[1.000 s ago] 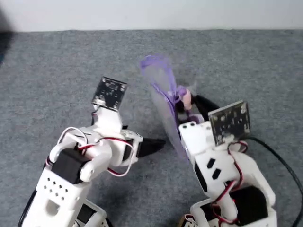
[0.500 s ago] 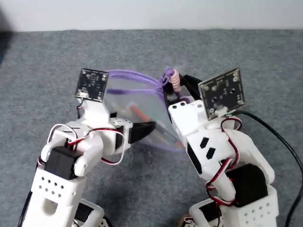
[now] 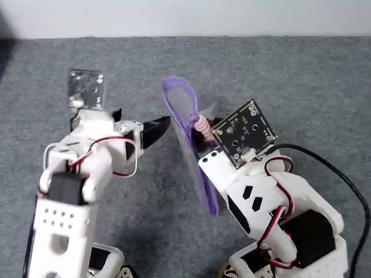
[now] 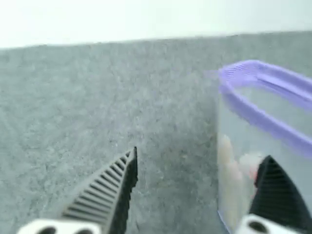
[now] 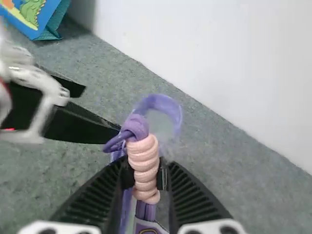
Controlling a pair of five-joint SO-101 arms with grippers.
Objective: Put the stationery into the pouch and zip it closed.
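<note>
Seemingly stationery (image 4: 233, 163) is packed in the clear purple-edged pouch (image 3: 190, 139), pink coiled pull (image 5: 142, 155) clenched by right claw (image 5: 145, 171), left claw (image 4: 201, 157) released, zipping probably left.

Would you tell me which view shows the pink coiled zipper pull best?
The right wrist view: the pink coiled pull sits close-up, clamped in the right end effector. The high view shows it small; the left wrist view offers the pouch.

Table (image 3: 301, 75) covered with grey felt-like mat, bounded by white wall at far edge. Black cable (image 3: 324, 160) running from right wrist camera over right arm. Colourful flat item (image 5: 29, 14) noted by wall. Pouch (image 3: 194, 156) lower end recorded close to mat (contact unresolved).
</note>
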